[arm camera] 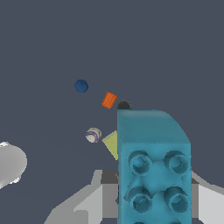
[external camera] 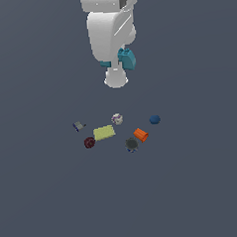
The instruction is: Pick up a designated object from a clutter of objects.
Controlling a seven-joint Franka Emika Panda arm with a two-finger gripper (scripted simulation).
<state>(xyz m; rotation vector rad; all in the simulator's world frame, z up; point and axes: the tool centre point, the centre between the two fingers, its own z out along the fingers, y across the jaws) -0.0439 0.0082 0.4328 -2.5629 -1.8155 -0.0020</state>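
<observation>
Exterior view shows you the arm raised well above the floor, with the teal block (external camera: 127, 59) carried up beside the wrist, far from the clutter below. In the wrist view the block (arm camera: 153, 175) fills the lower part of the frame, studs facing the camera, seated between the grey fingers (arm camera: 87, 205) of the gripper (arm camera: 153, 205), which is clenched on it. So you can judge the pick essentially done: block grasped and lifted clear; at most a steady hold is left.

Below lie the slab (external camera: 104, 133), orange cylinder (external camera: 141, 134), blue ball (external camera: 155, 119), red ball (external camera: 89, 142), whitish ball (external camera: 117, 118), dark grey piece (external camera: 132, 144) and small grey-blue piece (external camera: 79, 126). Some of them sit close together, and nothing stands in your way at this height.
</observation>
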